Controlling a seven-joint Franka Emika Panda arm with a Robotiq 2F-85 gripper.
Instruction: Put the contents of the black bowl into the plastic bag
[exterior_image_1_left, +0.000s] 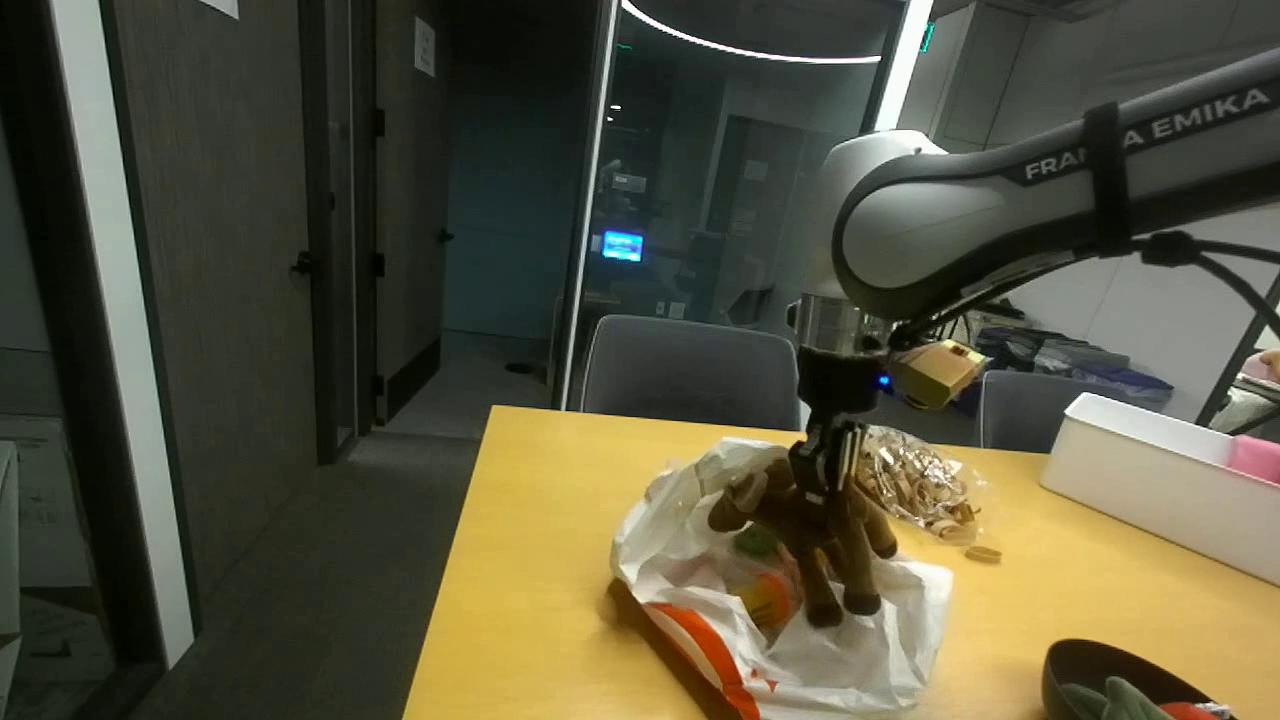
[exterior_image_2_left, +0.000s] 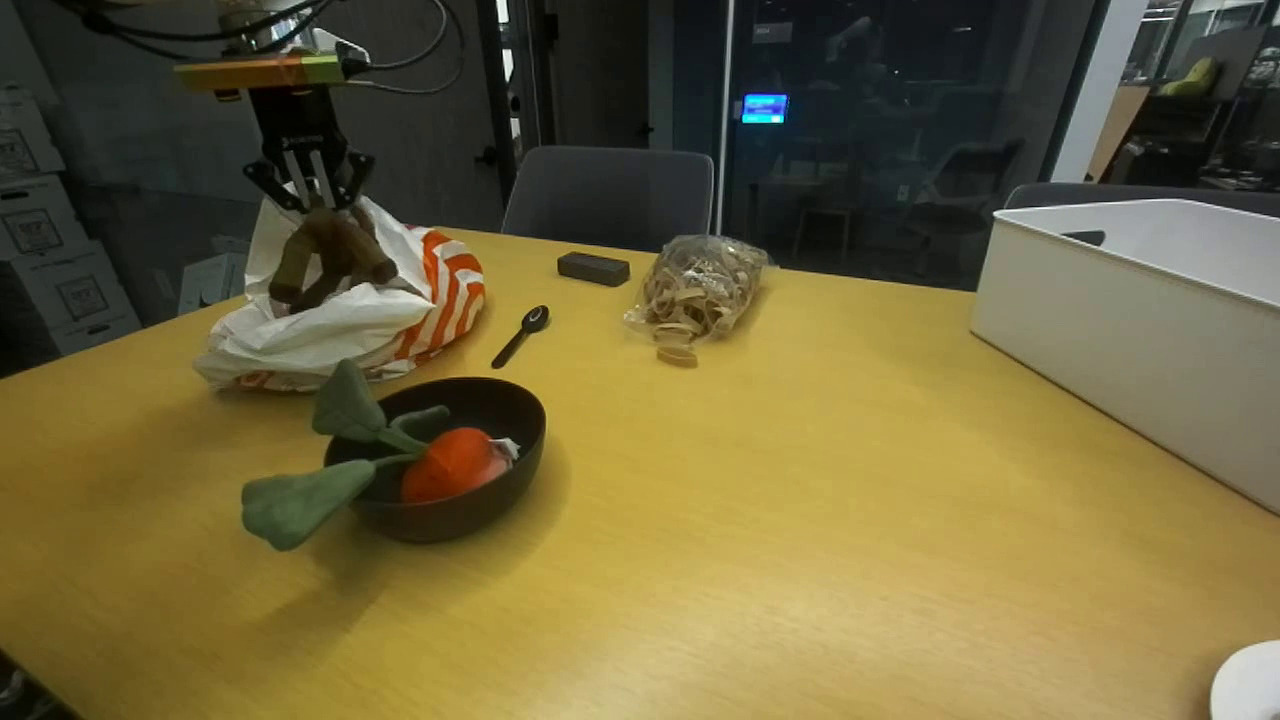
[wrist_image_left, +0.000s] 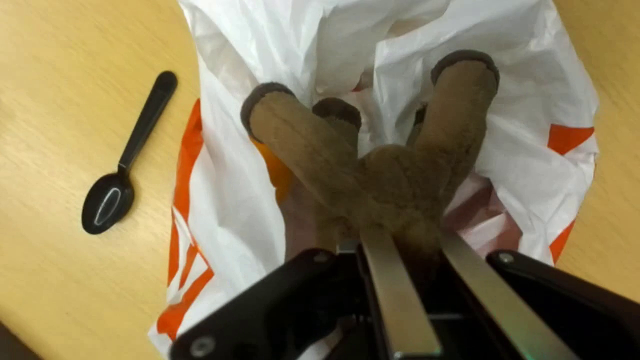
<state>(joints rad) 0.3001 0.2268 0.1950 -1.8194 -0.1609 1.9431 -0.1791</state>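
Nearest in the wrist view, the gripper (wrist_image_left: 410, 237) is clamped on a brown plush animal (wrist_image_left: 390, 180), held over the mouth of the white plastic bag (wrist_image_left: 227, 215); contact with the bag cannot be judged. In an exterior view, lettering (exterior_image_1_left: 1192, 117) reading "FRAN" and "A EMIKA" is seen on the arm (exterior_image_1_left: 1000, 212), parted by a black strap (exterior_image_1_left: 1105, 185). Green and orange contents (exterior_image_1_left: 768, 598) of the bag are partly hidden by the animal. In an exterior view, the black bowl (exterior_image_2_left: 450, 524) is seen at 8 o'clock, an orange plush vegetable (exterior_image_2_left: 445, 470) lying in it; a whitish bit (exterior_image_2_left: 507, 450) beside this cannot be identified. Where the lettering shows, the arm is extended from 2 o'clock, the gripper being pointed to 6 o'clock.
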